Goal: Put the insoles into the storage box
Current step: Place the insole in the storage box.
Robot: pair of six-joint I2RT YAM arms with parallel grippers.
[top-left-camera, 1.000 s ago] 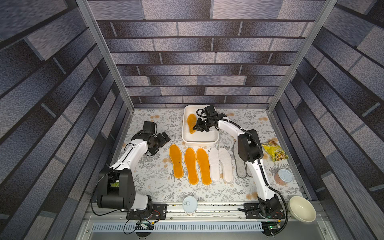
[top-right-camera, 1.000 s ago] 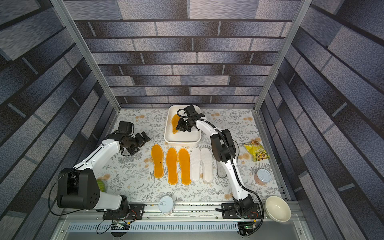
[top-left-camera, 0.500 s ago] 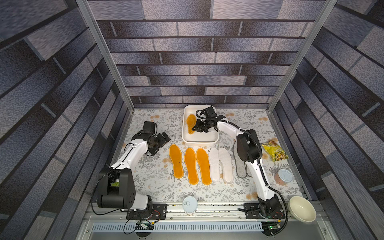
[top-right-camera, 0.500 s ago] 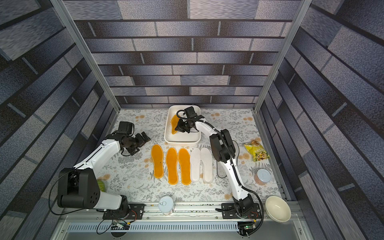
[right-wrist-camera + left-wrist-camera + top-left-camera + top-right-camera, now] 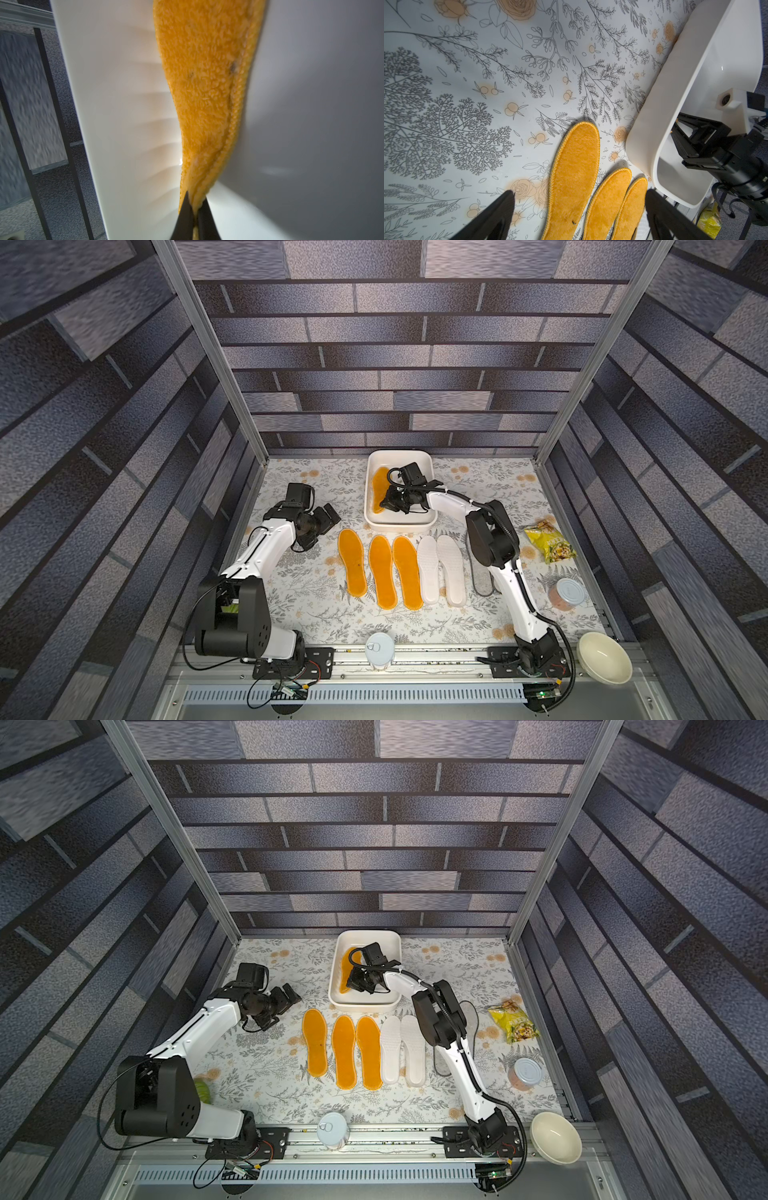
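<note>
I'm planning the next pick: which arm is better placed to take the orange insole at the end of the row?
Left, probably. The left gripper is open and empty, close to the end orange insole's toe. The right gripper is shut on a fourth orange insole inside the storage box.

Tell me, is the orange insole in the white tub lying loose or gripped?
Gripped: the right gripper is shut on the end of the orange insole, which curls inside the storage box.
</note>
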